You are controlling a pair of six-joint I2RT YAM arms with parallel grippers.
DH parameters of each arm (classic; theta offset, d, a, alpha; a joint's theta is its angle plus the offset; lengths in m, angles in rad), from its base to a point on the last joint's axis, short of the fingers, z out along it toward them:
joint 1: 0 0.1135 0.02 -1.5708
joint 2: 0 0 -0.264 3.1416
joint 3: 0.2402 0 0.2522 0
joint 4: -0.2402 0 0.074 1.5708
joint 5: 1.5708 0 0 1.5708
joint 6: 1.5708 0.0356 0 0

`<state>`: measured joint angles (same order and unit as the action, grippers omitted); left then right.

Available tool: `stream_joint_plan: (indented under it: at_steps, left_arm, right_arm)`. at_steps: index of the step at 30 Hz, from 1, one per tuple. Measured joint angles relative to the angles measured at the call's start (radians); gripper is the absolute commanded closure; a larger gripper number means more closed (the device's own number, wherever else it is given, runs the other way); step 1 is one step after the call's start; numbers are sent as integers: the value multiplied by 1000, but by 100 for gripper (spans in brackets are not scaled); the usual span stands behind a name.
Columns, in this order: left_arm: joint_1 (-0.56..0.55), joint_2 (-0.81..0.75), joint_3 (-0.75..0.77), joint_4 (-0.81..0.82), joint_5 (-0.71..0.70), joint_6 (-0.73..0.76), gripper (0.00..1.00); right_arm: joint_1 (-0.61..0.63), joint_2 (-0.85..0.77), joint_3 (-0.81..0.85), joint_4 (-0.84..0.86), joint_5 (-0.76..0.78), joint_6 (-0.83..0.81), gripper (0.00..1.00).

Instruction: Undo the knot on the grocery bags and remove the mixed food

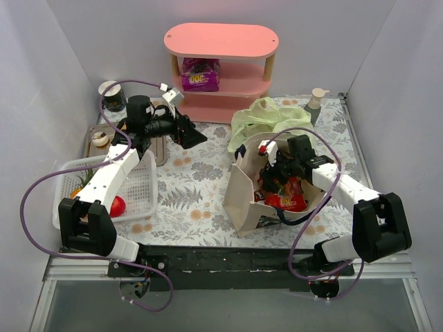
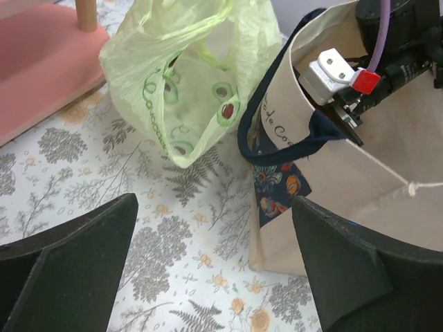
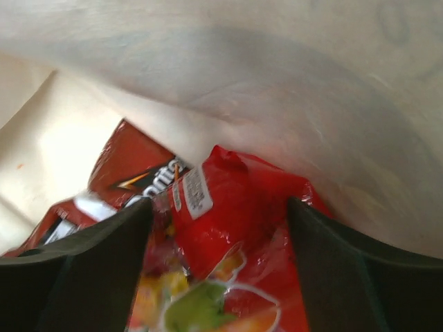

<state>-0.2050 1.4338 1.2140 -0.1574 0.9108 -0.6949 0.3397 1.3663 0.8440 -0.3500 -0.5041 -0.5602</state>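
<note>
Pink shelf, white basket (mesh, seemingly)

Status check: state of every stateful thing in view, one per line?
Thin pale yellow-green plastic bag: slumped, mouth open.
Boxy beige tote with navy handles: standing, mouth open.
Shiny red snack packet: in the tote.
Left gripper: jaws open, empty.
Right gripper: jaws open, inside tote.
</note>
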Motion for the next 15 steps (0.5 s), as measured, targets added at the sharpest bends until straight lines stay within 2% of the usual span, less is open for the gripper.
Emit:
stream_joint_plan:
  at_steps: [1,2,3,4,5,9,15]
  left_arm:
    - [-1,0,6,-22,-11,14,6]
    - [-3,0,16,-50,-22,33,6]
    - [-9,2,31,-83,-40,61,6]
    - [-14,2,51,-115,-59,93,6]
    - [-22,3,72,-138,-74,122,6]
    - [-67,26,168,-200,-112,229,6]
    - [-89,116,245,-191,-86,249,6]
  right_arm:
    - [10,15,-3,21,21,6,31]
    - [18,19,-9,40,48,14,54]
    - [23,14,-12,44,75,17,68]
    - [28,7,-12,44,86,6,87]
    - [29,-6,-11,39,105,0,98]
    - [24,-95,3,-42,148,-21,99]
    - [26,-287,142,-218,35,-51,99]
